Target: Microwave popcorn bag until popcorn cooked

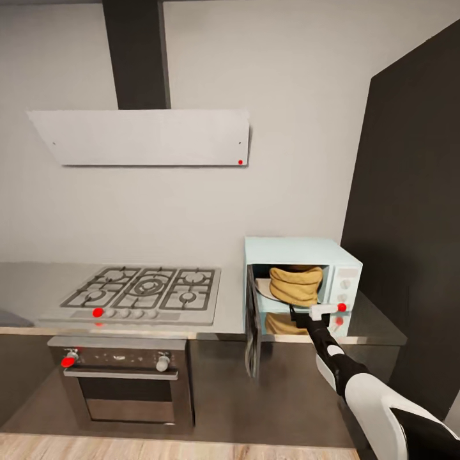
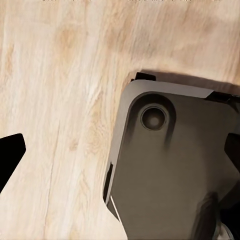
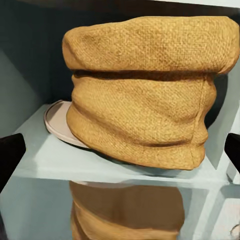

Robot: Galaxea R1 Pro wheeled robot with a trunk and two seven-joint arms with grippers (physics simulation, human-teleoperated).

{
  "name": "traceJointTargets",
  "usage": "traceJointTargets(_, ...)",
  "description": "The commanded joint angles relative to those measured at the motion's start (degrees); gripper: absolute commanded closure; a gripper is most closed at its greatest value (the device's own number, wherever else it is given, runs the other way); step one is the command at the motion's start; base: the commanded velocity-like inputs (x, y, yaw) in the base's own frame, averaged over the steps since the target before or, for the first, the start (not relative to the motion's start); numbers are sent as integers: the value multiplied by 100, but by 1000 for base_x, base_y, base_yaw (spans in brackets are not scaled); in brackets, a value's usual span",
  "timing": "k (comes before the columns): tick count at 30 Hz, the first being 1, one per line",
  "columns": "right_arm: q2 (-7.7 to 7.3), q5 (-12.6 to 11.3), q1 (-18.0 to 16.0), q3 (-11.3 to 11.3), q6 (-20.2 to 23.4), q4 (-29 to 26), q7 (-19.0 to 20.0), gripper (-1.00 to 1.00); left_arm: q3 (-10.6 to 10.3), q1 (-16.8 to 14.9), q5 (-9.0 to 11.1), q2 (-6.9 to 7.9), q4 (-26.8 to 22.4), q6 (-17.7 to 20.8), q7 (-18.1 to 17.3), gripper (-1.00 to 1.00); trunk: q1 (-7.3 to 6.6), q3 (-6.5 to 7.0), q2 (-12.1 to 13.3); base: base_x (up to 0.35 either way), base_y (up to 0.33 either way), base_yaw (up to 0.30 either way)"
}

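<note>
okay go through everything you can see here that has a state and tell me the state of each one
Microwave: door swung open.
Popcorn bag: upright inside the microwave, on the round plate.
Right gripper: open, at the microwave's mouth, not holding the bag.
Oven: door closed.
Hob: no flame visible.

gas hob (image 1: 144, 287), steel oven (image 1: 124, 386) beneath, white hood (image 1: 144, 136) above
</note>
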Motion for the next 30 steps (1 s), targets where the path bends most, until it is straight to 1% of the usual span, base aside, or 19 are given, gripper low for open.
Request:
traceJointTargets(1, 2, 45, -6, -48, -23, 7, 15, -100, 19, 1, -2, -1, -8, -6, 0, -100, 3, -18, -8, 243, 0, 0)
traceJointTargets(5, 2, 45, -6, -48, -43, 8, 16, -100, 20, 1, 0, -1, -8, -6, 0, -100, 3, -52, -8, 308, 0, 0)
traceJointTargets(10, 2, 45, -6, -48, -58, 8, 10, -100, 19, 1, -1, -1, -8, -6, 0, -100, 3, -61, -8, 220, 0, 0)
traceJointTargets(21, 2, 52, -6, -48, -57, 8, 7, -100, 19, 1, -2, -1, -8, -6, 0, -100, 3, -61, -8, 22, 0, 0)
traceJointTargets(28, 2, 50, -6, -48, -65, 8, 19, -100, 19, 1, 0, -1, -8, -6, 0, -100, 3, -61, -8, 276, 0, 0)
traceJointTargets(30, 2, 53, -6, -48, -64, 8, 13, -100, 19, 1, 0, -1, -8, -6, 0, -100, 3, -61, -8, 114, 0, 0)
